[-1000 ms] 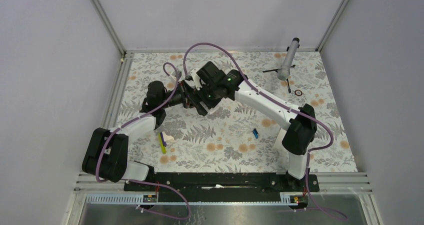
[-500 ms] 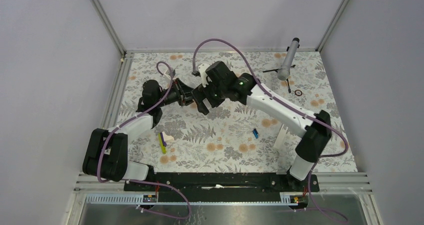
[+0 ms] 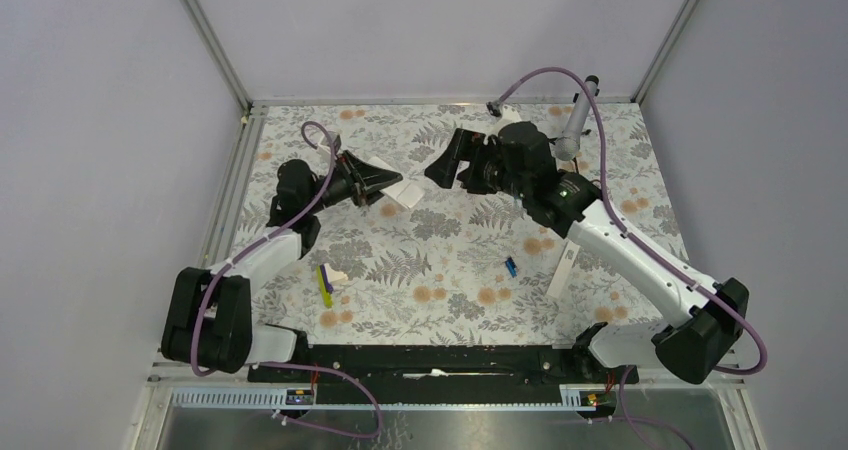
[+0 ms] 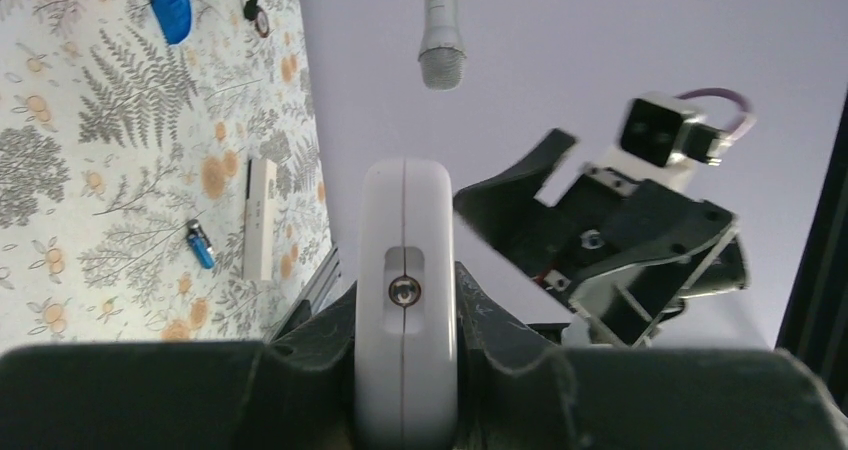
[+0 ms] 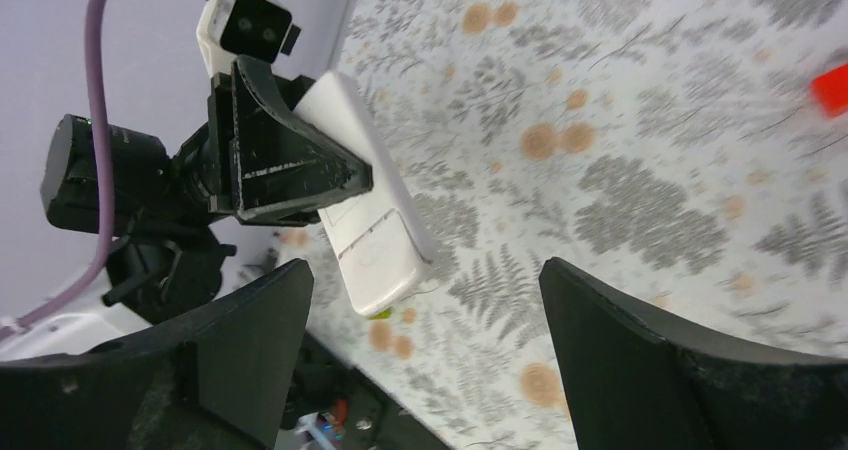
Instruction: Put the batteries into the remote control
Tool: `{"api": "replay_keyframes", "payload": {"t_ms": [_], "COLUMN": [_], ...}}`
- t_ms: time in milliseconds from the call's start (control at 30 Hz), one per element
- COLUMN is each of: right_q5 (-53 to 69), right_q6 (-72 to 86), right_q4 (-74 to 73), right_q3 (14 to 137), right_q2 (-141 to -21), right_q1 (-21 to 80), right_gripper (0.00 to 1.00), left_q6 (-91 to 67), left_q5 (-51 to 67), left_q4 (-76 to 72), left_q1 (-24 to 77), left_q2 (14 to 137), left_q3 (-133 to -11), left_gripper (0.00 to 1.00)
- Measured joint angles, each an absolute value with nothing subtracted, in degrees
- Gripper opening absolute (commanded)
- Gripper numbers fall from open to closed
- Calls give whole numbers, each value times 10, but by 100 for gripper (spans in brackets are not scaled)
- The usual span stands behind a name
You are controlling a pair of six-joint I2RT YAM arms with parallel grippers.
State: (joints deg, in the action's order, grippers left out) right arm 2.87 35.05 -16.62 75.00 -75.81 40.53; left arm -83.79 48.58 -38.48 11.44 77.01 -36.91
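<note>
Light-grey plastic is showing between the jaws of the left gripper (image 3: 383, 183), which is clamping tight on the remote control (image 3: 407, 194) and holding it off the table (image 3: 460, 300). The handset's free end is sticking out toward the right gripper (image 3: 447, 163), which is hanging opposite with its jaws spread wide and nothing in them. One arm is probably steadying the handset so that the other can work on it. The blue battery (image 3: 510, 266) is lying on the floral table well apart from both, near a slim white bar (image 3: 566, 273). From the left wrist, the remote is appearing end-on as a rounded edge with a seam down the middle and a small recessed dot, pinched on both sides. From the right wrist, its broad face is looking plain and pale, crossed by a curved seam that may be the battery cover. Whether that cover is open I cannot tell.
</note>
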Motion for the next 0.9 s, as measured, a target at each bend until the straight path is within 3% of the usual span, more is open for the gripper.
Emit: {"api": "replay_keyframes", "payload": {"t_ms": [333,900], "right_q5": [136,192], "right_q6": [524,591], "right_q4": [-15,78], "right_q3": [649,627], "right_q2": [-754,-797], "right_q1": [405,406], "right_gripper": [81,49], "left_q6": [-878,-952], "left_q5": [444,413], "left_q4": [-387,-414], "left_q1": [114,114], "left_q2": [727,721], "left_q3": [-369,-369], "left_gripper": [0,0]}}
